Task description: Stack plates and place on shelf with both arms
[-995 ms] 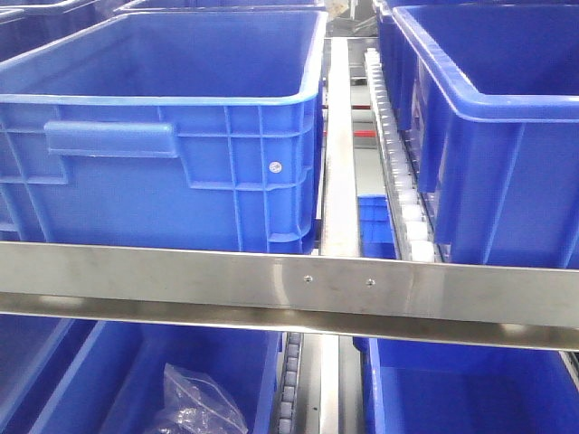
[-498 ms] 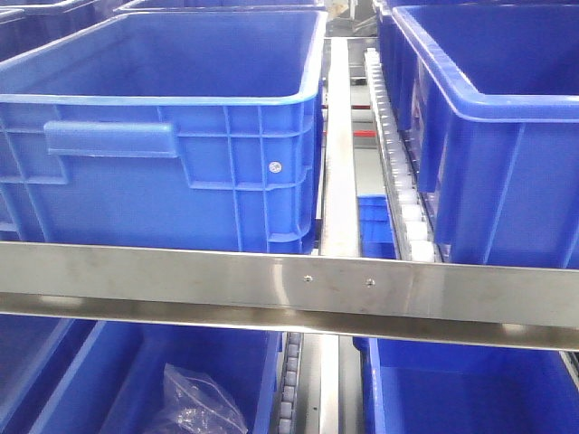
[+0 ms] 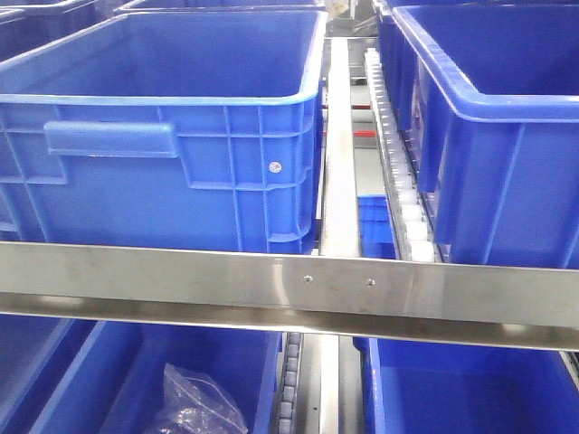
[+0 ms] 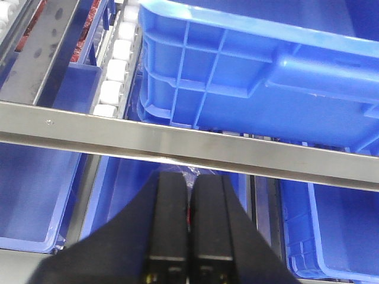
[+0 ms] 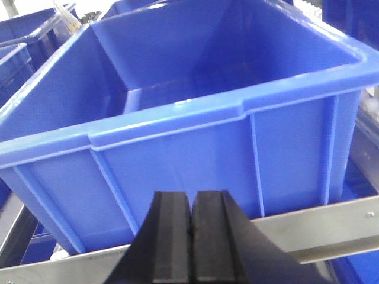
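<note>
No plates show in any view. The shelf is a brushed steel rack whose long front rail (image 3: 289, 285) crosses the front view, with white roller tracks (image 3: 398, 172) running back from it. My left gripper (image 4: 189, 180) is shut with nothing between its black fingers, held just below the rail (image 4: 177, 139). In front of a blue crate wall, my right gripper (image 5: 192, 198) is also shut and empty, above the rail (image 5: 331, 228). Neither gripper appears in the front view.
Big blue plastic crates (image 3: 172, 117) (image 3: 488, 117) sit on the upper level, and more blue crates (image 3: 461, 389) below it. A crumpled clear plastic bag (image 3: 194, 402) lies in the lower left crate. A steel divider strip (image 3: 338, 154) runs between the upper crates.
</note>
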Controlling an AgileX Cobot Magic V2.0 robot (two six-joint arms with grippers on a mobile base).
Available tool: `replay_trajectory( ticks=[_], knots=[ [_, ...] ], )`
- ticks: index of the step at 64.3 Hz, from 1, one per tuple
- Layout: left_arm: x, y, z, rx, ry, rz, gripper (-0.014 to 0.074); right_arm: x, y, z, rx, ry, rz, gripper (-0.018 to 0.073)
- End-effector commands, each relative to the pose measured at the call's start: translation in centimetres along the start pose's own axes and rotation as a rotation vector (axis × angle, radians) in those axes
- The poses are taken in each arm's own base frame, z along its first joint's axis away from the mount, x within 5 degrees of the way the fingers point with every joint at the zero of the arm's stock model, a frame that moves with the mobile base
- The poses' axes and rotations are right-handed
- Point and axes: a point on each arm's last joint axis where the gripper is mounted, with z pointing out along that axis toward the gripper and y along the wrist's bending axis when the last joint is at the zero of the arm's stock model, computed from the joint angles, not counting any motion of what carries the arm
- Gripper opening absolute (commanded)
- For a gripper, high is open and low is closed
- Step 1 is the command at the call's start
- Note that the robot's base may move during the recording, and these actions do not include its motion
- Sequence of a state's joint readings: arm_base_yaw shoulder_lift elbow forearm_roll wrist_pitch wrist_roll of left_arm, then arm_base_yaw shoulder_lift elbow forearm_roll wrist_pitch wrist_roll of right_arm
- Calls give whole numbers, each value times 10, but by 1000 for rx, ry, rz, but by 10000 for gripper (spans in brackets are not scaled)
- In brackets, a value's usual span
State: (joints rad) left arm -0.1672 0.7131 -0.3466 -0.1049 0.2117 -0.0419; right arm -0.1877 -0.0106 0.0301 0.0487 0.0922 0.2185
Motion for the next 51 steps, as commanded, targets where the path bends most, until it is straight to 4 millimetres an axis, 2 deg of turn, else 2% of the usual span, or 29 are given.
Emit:
replay_trajectory(
  ticks=[1,46,51],
  knots=[
    [-16,-3,-2,15,-102,-11,83,-9,2,-2,-22,-99,-11,47],
    [-16,-3,-2,15,-102,-11,83,-9,2,-2,-22,-99,-11,47],
    [-18,-5,-7,29,-128,0,83,-9,2,-2,-22,-99,-11,47]
  ],
)
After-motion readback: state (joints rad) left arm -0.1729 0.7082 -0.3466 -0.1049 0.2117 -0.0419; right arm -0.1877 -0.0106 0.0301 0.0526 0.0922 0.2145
